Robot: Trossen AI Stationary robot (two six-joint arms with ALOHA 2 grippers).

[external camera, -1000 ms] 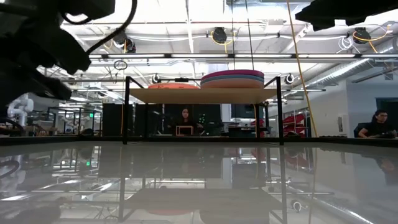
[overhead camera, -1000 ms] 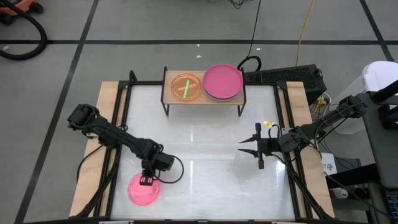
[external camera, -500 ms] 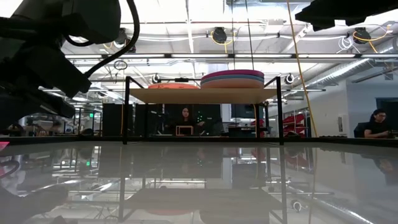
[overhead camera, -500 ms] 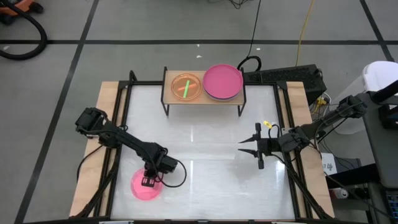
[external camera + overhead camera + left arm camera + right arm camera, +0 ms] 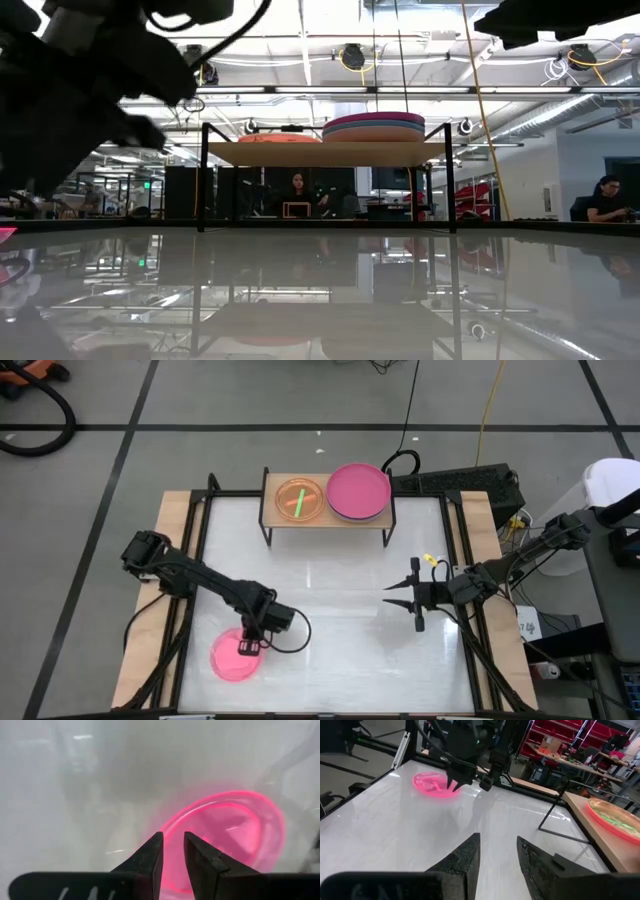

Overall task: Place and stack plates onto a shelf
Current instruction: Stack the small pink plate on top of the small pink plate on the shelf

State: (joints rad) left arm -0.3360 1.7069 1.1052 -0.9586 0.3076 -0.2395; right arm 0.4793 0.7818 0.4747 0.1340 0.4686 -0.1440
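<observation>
I have the left gripper low over the pink plate, its tips at the plate's rim, jaws a narrow gap apart with the rim showing between them, nothing clamped. The right gripper waits mid-table, jaws apart, empty. On the shelf beyond sit the orange plate and the magenta stack.

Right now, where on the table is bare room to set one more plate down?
The white tabletop is bare between the light-wood shelf and both arms. The shelf is full. The near-left corner is crowded: the left claw is at the small hot-pink plastic plate.
</observation>
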